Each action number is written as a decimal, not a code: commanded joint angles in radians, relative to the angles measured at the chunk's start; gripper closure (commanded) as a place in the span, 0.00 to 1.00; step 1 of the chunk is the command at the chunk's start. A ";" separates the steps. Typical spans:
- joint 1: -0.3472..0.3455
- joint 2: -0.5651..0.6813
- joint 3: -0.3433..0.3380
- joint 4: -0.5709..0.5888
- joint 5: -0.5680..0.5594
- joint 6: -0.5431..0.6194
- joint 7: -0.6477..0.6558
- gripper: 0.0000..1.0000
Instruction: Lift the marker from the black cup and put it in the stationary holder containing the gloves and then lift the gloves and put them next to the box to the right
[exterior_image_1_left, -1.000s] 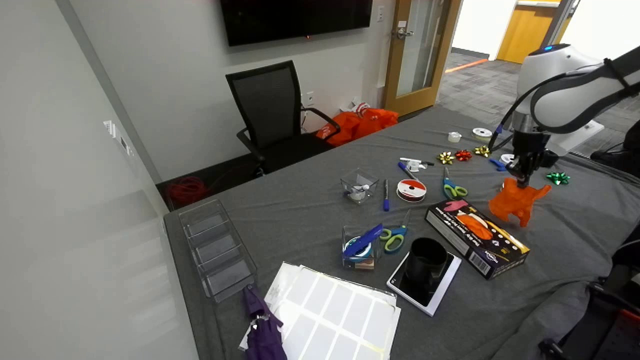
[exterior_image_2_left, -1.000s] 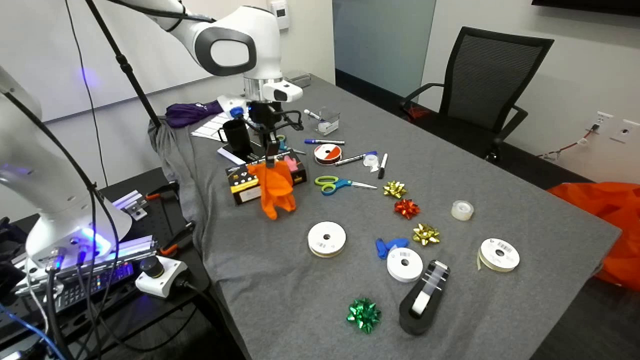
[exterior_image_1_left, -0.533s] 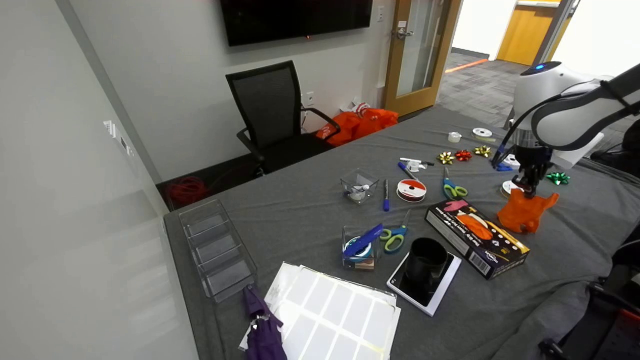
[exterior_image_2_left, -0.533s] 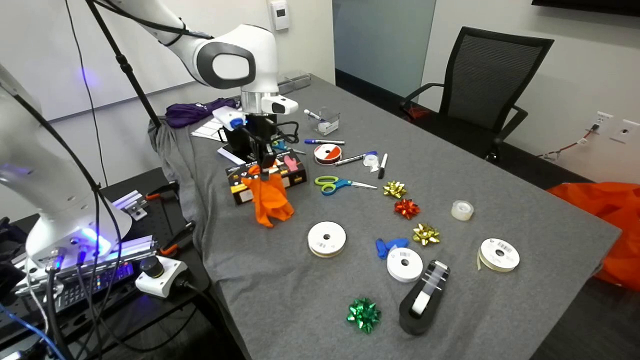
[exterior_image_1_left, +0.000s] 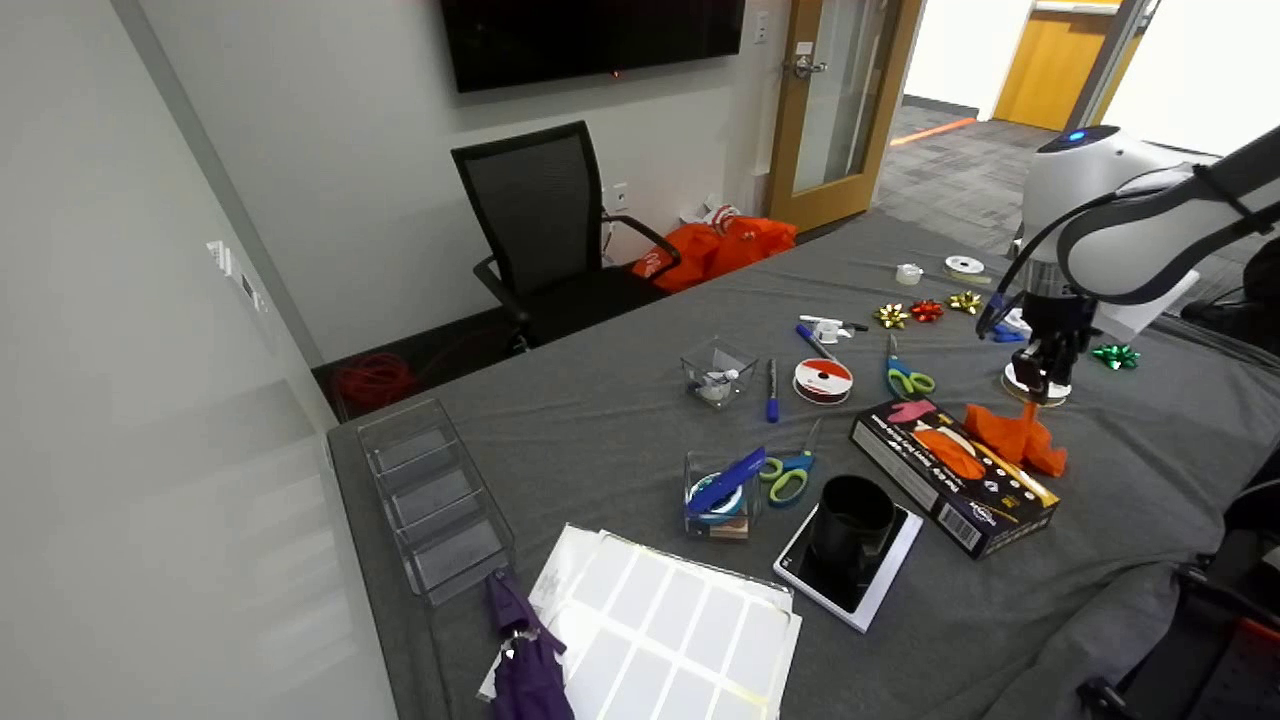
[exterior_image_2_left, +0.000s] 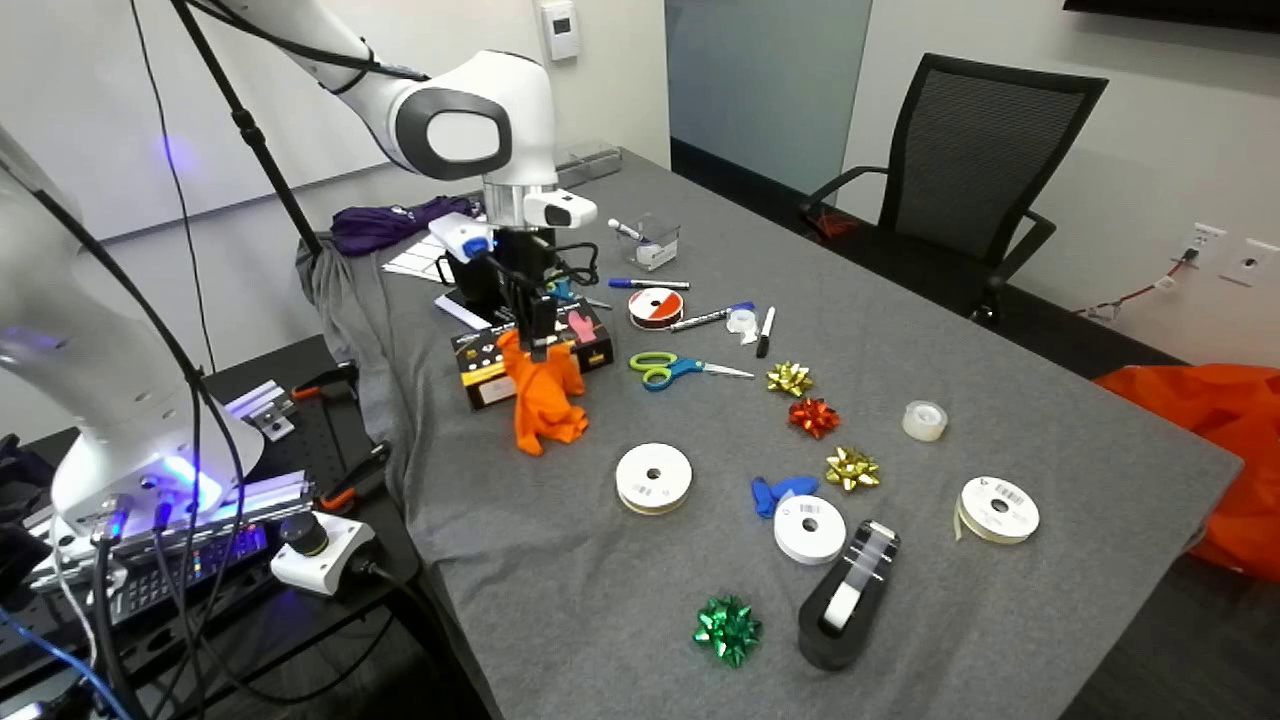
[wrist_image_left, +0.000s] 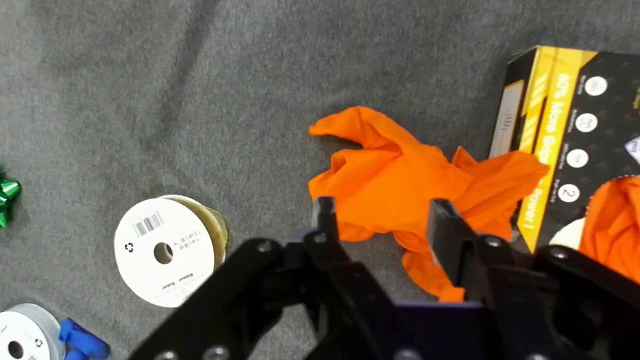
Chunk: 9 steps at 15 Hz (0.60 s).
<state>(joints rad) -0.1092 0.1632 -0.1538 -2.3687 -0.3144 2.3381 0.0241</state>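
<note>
The orange gloves (wrist_image_left: 395, 175) lie crumpled on the grey cloth, one end against the edge of the black glove box (wrist_image_left: 575, 145). Just above them is my gripper (wrist_image_left: 383, 201), its fingers apart with nothing gripped; the same gripper (exterior_image_1_left: 1040, 393) points down beside the box (exterior_image_1_left: 950, 475) in an exterior view. A black cup (exterior_image_1_left: 853, 515) stands upright on a white-edged tablet. A white marker (exterior_image_2_left: 627, 231) leans in a clear holder (exterior_image_2_left: 668, 245) farther along the table. Inside the cup I cannot see anything.
A white ribbon spool (wrist_image_left: 165, 250) sits near the gripper. Green-handled scissors (exterior_image_2_left: 665, 368), a red-and-white spool (exterior_image_2_left: 656, 308), several shiny bows and a tape dispenser (exterior_image_2_left: 848, 595) lie about. A second clear bin (exterior_image_1_left: 720, 500) holds a blue item.
My gripper came down with the gloves, then opened and let go. The gloves have slumped onto the cloth beside the box.
</note>
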 joint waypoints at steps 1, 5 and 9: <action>0.000 -0.028 0.024 -0.019 0.105 -0.005 -0.008 0.18; 0.003 -0.031 0.047 -0.012 0.238 0.006 -0.013 0.00; 0.013 -0.019 0.072 0.011 0.369 0.029 0.015 0.00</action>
<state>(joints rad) -0.1009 0.1526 -0.0991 -2.3626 -0.0266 2.3468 0.0243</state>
